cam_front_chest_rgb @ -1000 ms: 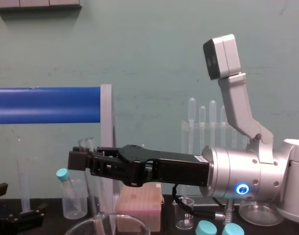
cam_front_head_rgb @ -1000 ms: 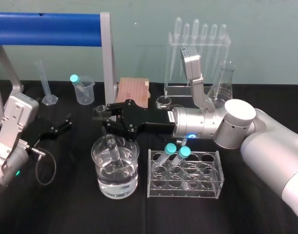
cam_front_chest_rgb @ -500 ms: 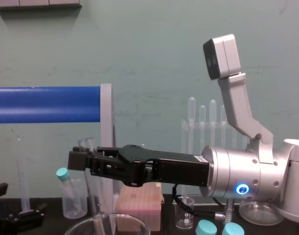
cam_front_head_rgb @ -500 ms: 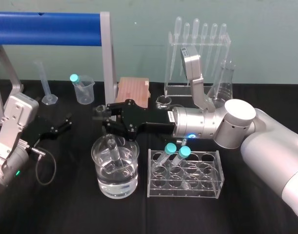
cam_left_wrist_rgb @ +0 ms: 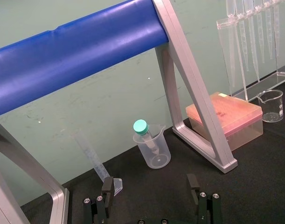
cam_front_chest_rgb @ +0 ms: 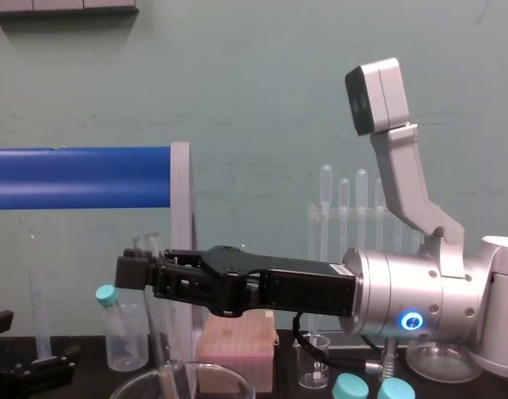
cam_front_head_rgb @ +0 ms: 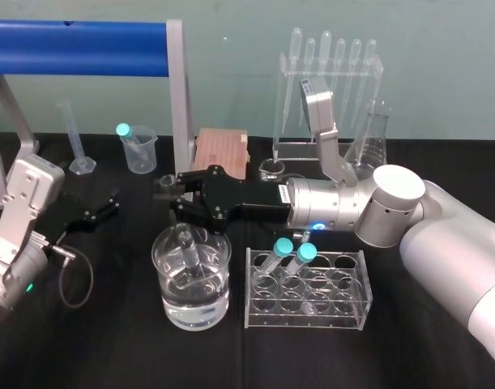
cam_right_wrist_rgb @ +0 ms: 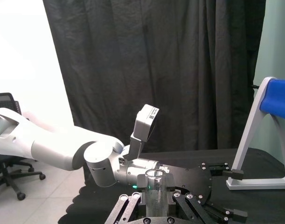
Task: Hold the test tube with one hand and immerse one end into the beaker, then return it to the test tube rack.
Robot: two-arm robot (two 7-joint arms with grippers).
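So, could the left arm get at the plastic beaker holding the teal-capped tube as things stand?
Probably yes: the open left claw points toward the plastic beaker, with bare tabletop between them; the graduated cylinder stands off to one side.

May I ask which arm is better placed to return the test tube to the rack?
Right: the right gripper is shut on the test tube, dipped in the beaker beside the rack; the left gripper sits open, farther off.

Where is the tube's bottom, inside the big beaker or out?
Inside: the test tube, held by the right gripper, reaches down below the rim of the beaker.
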